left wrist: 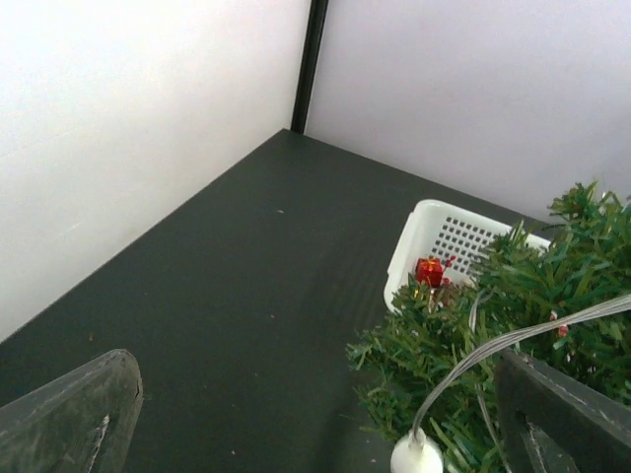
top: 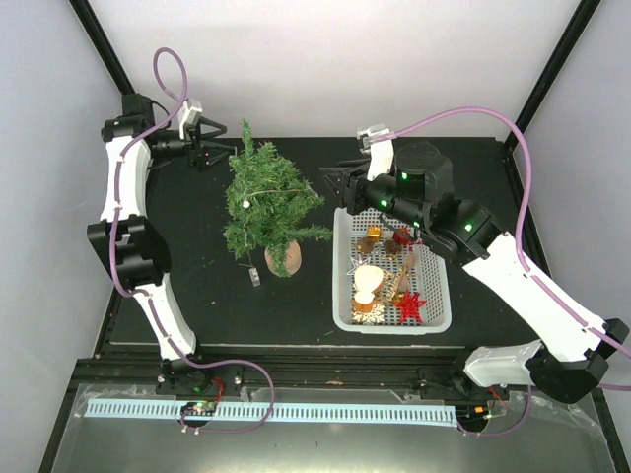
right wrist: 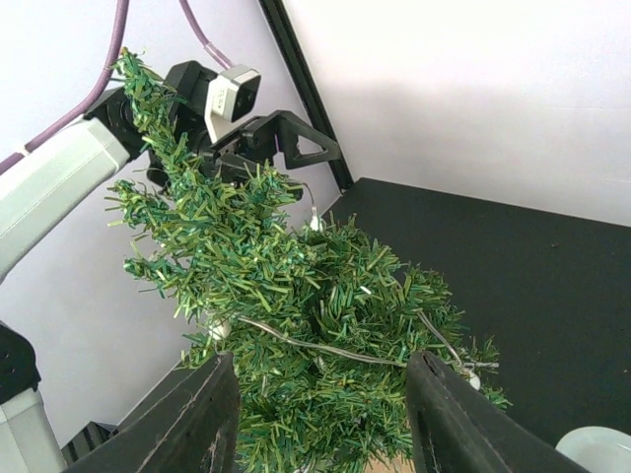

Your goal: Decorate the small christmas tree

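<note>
Small christmas tree (top: 266, 202) upright on its base mid-table, just left of the white basket (top: 342, 266) — reachable by both arms. Left gripper (top: 215, 141) wide open, empty, by the treetop; right gripper (top: 333, 183) part-open, empty, facing the branches, probably ready to steady it

Overhead camera looks down over the worktop (top: 296, 305); both wrist cameras sit close, facing the small christmas tree (top: 266, 202) (shared by all three).

Place: robot lab cell | Evidence: white panel walls (top: 345, 69), black frame (top: 555, 64), black table (top: 197, 286)
</note>
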Tool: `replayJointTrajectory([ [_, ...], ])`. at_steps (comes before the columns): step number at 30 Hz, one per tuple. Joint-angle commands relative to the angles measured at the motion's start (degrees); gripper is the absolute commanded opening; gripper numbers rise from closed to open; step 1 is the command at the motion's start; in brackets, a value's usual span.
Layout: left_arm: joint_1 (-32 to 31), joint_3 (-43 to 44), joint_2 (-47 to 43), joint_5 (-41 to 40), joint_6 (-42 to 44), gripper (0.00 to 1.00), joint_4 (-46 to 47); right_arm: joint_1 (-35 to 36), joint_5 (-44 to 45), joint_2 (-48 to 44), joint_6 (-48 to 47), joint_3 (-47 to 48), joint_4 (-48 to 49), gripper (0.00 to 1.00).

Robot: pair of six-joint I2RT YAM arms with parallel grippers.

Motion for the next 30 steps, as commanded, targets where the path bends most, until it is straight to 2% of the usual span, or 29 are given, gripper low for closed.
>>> replayJointTrajectory([
  [1,-0.81,8.33,1.49,2.56,11.48,0.99,-11.35,-0.34,0.57,-1.05,0.11,-0.53,1.34,0.47],
  [3,-1.30,14.64,4.55,4.14,17.79,0.99,-19.26,-0.30,0.35,-0.93,0.21,-0.40,1.20,0.47],
  [5,-1.80,18.51,6.86,5.17,19.42,0.99,-21.72,-0.33,0.17,-0.93,0.32,-0.17,1.13,0.47],
  [9,-3.97,18.67,7.94,7.96,10.02,0.99,-13.71,-0.35,0.39,-0.66,0.32,0.16,0.95,0.47],
  [12,-7.31,17.28,7.35,4.68,4.34,0.99,-7.59,-0.37,0.46,-0.19,0.25,0.95,0.39,0.47],
  [15,-9.07,11.07,4.01,-0.32,-4.54,0.99,3.92,-0.35,0.68,-0.17,0.07,1.12,-0.07,0.47],
  [17,-8.56,4.54,0.43,-3.97,-12.56,0.98,17.00,-0.38,1.23,-0.74,-0.09,0.70,-0.20,0.48],
  [23,-1.98,-19.49,-12.66,-13.25,-38.25,0.98,51.21,-0.37,5.00,-2.96,0.12,-2.35,-0.82,0.49],
  [24,-0.31,-21.38,-14.20,-15.20,-42.07,0.98,54.06,-0.30,5.70,-3.10,0.22,-2.78,-1.46,0.49],
  [26,3.11,-22.63,-15.69,-13.45,-45.23,0.98,54.08,-0.38,7.54,-3.73,0.88,-4.21,-2.38,0.50],
  [30,8.56,-25.46,-18.16,-10.20,-45.37,0.97,45.36,-0.53,10.37,-5.31,2.80,-8.74,-4.68,0.51],
])
